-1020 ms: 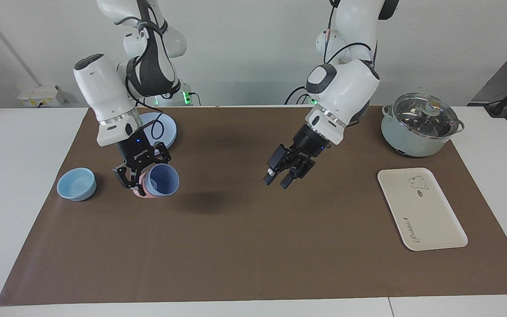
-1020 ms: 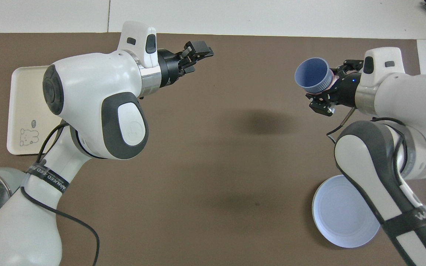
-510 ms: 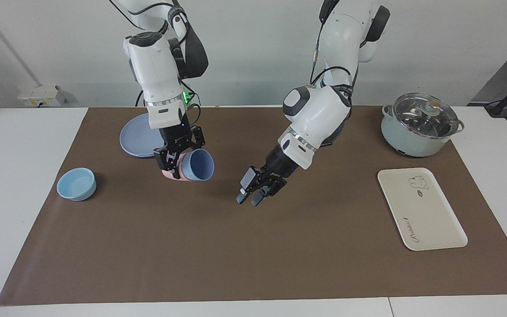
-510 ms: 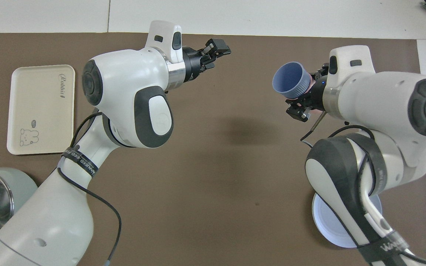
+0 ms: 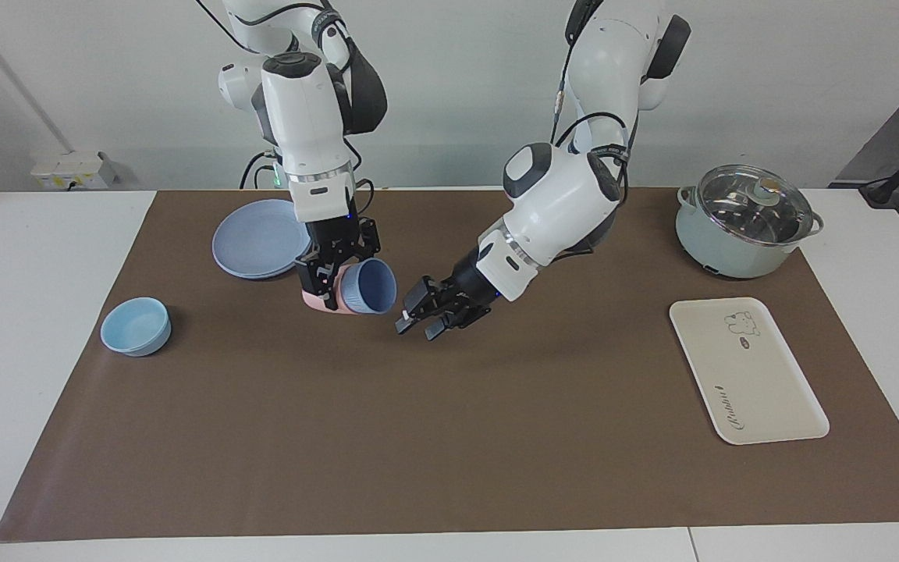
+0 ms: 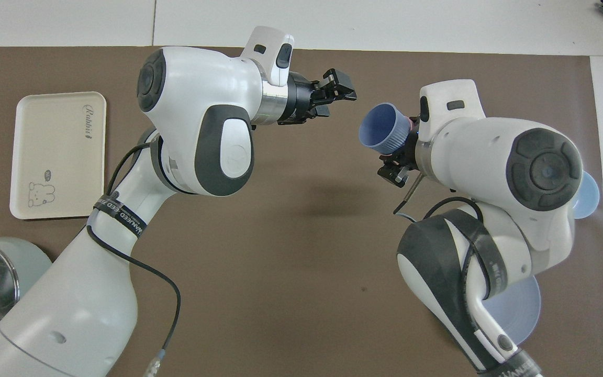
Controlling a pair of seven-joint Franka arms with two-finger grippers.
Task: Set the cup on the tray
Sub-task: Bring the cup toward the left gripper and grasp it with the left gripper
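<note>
Right gripper clamped on cup, pink cup probably nested underneath; left gripper spread open just beside, tray well apart.

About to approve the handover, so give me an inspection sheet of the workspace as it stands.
Surface: brown mat on white table.
Job's things: periwinkle-blue ribbed plastic cup, nested in a pink cup, tilted, held aloft; cream rectangular tray bare, toward left arm's end.
Clutter: light-blue bowl, round blue plate, lidded pale-green pot.
Grippers: right tool shut on the cups; left tool open beside the cup's mouth, apart.
Cables: black leads on both arms.
Surroundings: wall socket.
</note>
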